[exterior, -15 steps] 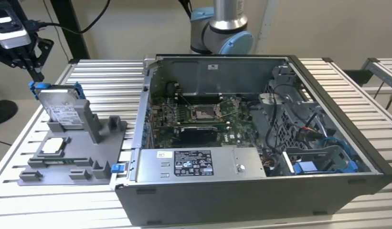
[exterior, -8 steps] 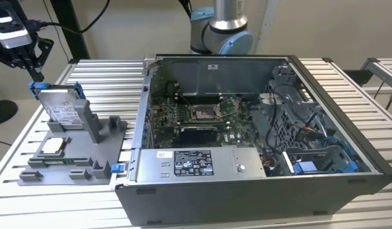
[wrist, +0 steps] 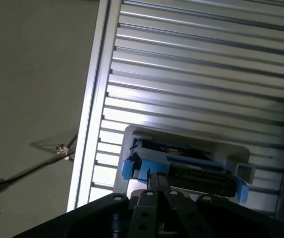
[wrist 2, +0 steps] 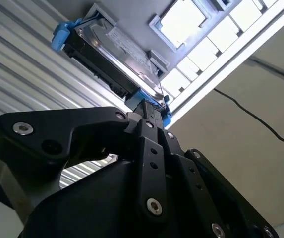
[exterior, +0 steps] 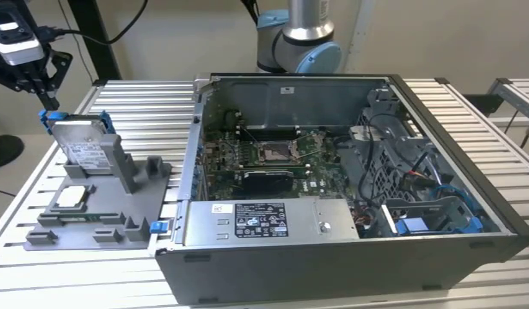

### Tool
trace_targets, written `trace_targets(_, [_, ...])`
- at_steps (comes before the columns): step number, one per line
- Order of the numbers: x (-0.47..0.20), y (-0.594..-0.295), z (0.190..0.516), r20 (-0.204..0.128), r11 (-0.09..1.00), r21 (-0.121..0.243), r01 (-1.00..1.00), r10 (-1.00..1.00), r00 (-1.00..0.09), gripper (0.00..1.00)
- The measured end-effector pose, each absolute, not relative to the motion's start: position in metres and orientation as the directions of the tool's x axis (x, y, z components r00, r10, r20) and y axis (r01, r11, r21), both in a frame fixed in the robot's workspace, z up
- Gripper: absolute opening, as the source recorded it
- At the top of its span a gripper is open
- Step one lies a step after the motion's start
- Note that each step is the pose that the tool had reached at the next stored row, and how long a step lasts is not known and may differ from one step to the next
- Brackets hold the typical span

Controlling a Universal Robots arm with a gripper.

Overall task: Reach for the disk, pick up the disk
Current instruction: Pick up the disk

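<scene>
Exterior view, upper left: the gripper [exterior: 51, 103] is hovering over the upright disk [exterior: 84, 148], jaws closing tight together, maybe touching its blue rail [exterior: 48, 118].

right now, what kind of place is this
Probably a robotics lab bench for computer assembly: an opened computer case lies on a slatted metal table, a grey fixture holds the disk standing, and the robot's hand is over it.

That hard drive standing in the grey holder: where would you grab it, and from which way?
Probably by its top edge, coming down from above and pinching its flat faces. The disk stands upright, lower part sunk in the grey holder, so only the top and blue rails are free. The gripper hangs above that edge.
</scene>
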State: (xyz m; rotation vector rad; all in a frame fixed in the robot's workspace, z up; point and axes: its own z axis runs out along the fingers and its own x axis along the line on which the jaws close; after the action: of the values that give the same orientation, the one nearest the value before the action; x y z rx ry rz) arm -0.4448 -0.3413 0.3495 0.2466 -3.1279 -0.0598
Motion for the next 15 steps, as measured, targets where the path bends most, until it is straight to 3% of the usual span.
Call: trace_targets(15, [-0.4448, -0.3413, 0.3496, 0.0, 0.973, 0.038, -0.227, -0.227, -0.974, 0.0])
